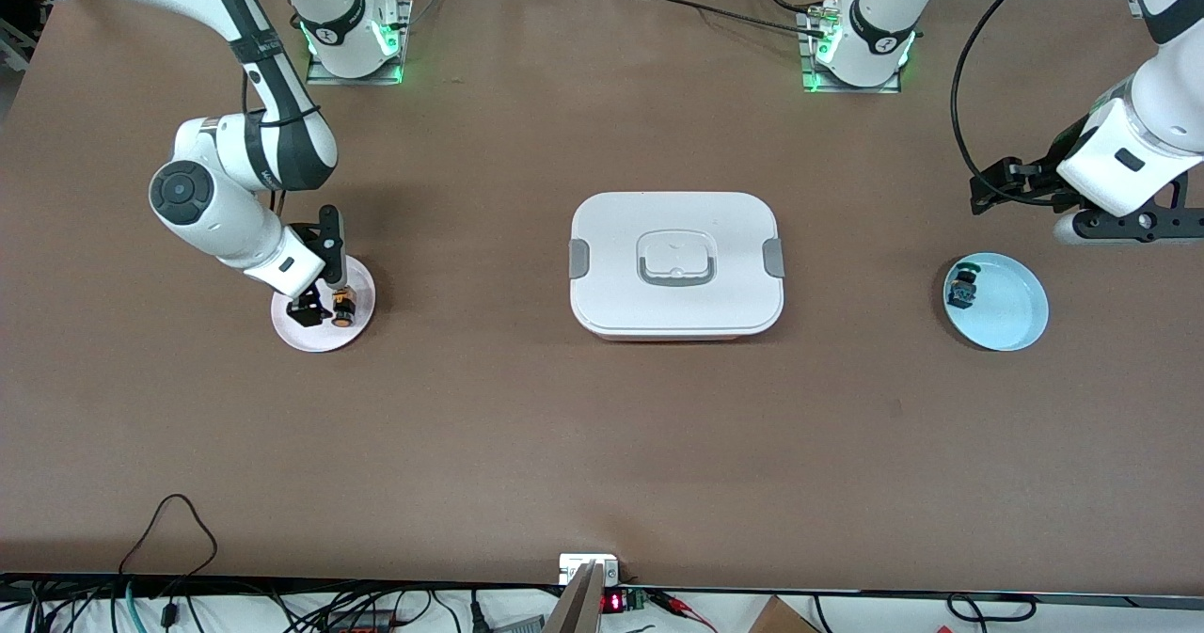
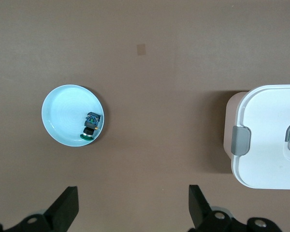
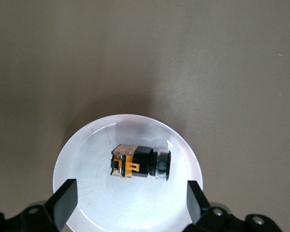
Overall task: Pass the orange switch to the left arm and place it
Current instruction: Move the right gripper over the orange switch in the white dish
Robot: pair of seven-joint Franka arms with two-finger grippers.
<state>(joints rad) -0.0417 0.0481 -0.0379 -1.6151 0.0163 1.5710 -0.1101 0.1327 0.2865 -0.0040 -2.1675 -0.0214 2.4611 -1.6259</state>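
While the left end effector waited wide open at mid-right, we saw the right end effector open over the orange switch, holding nothing.

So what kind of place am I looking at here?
Most likely a robotics lab: two white arms bolted to a brown table, staged test objects like the orange switch on its plate, and loose cables along the table's edge.

orange switch orange-black | box white, grey clips | table brown
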